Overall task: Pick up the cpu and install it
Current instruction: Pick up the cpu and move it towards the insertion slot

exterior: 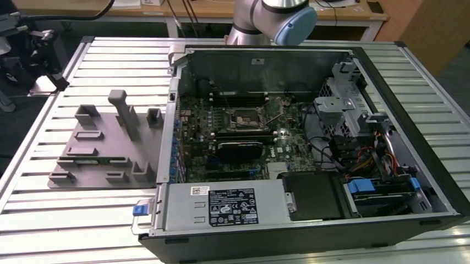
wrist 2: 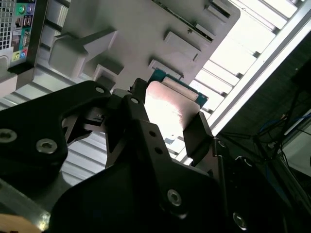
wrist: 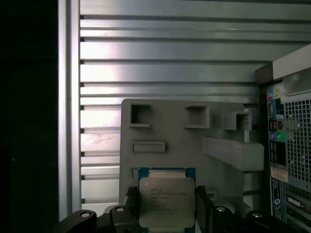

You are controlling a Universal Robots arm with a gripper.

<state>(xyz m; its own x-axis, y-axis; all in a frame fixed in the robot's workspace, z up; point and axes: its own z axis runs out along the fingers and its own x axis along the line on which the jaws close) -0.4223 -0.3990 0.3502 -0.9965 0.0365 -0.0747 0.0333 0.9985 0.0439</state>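
Exterior view, starting at the exterior view's left: a grey fixture tray [exterior: 103,146] lay on the slatted counter [exterior: 59,225], just beside the open computer case [exterior: 264,69]. Further toward the exterior view's right, inside the case, the socket [exterior: 242,116] sat flat on the motherboard [exterior: 283,148], a metal frame round a dark centre. Whether its latch stood open could not be told. The arm [exterior: 273,19] rose beyond the case's far wall.

In both wrist views the jaws were clenched on the cpu [wrist: 166,199], one finger [wrist 2: 197,138] against each of two opposite edges. The chip lay square between them, silvery top toward the first wrist camera, green rim showing at its far edge. It is near enough square, so no long axis to note. The tray lay well behind it, so I judged the cpu carried clear above the tray. The socket lay off toward the case side.
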